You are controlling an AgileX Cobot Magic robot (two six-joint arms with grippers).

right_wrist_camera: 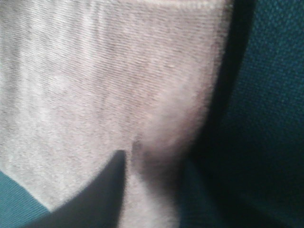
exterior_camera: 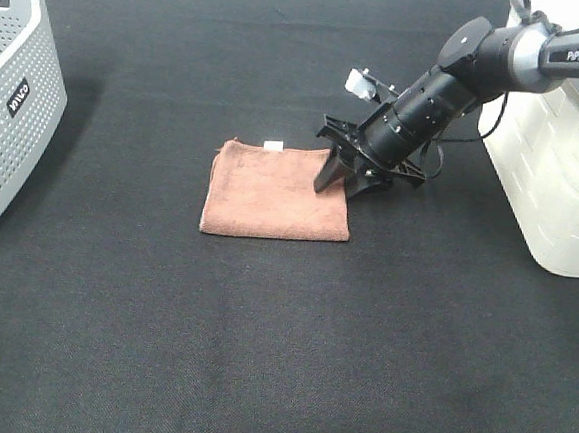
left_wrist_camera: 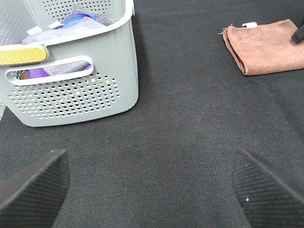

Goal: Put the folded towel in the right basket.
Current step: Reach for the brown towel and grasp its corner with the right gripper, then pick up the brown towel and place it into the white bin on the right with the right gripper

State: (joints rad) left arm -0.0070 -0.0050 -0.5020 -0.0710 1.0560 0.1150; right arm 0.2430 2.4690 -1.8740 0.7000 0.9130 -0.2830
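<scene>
The folded brown towel [exterior_camera: 271, 190] lies flat on the black table, a little left of the middle. My right gripper [exterior_camera: 344, 181] is down on its right edge. In the right wrist view the fingers [right_wrist_camera: 102, 192] stand close together with a raised fold of the towel [right_wrist_camera: 95, 71] pinched between them. The right basket [exterior_camera: 563, 178] is white and stands at the right edge, behind the right arm. My left gripper [left_wrist_camera: 152, 199] is open and empty above bare table. The towel [left_wrist_camera: 266, 45] shows far off in its view.
A grey perforated basket [exterior_camera: 7, 104] stands at the left edge; the left wrist view shows it [left_wrist_camera: 71, 95] holding several pieces of cloth. A small white tag [exterior_camera: 272, 144] sticks out at the towel's far edge.
</scene>
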